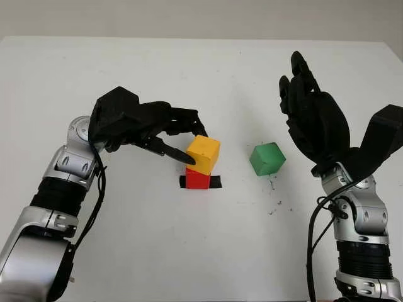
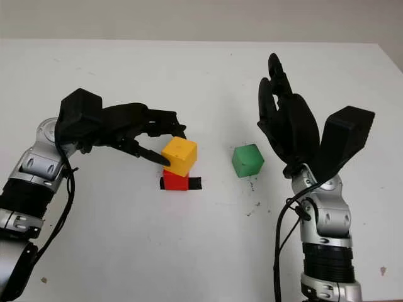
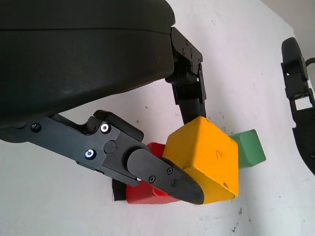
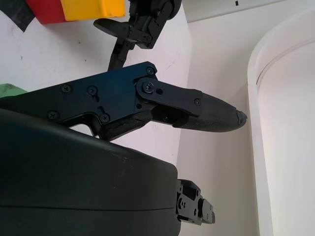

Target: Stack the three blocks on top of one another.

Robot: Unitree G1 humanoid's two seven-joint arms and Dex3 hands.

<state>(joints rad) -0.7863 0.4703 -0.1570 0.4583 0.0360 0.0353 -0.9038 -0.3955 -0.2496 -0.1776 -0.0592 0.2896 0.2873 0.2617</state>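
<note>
I see the white table (image 1: 126,251). My right hand (image 1: 315,119) is open, above and right of the green block (image 1: 267,158). My left hand (image 1: 167,135) grips the yellow block (image 1: 203,153), tilted on the red block (image 1: 197,180).

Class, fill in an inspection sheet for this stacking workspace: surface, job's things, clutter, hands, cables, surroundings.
Surface: white table, a few small dark specks near the green block.
Job's things: yellow block tilted on the red block, not yet squared; green block apart on the table, to their right.
Clutter: black tape under the red block.
Hands: left hand shut on the yellow block, fingers on two sides; right hand open, raised beside the green block.
Cables: black cable along the right forearm; another along the left.
Surroundings: pale wall beyond the table's far edge.
</note>
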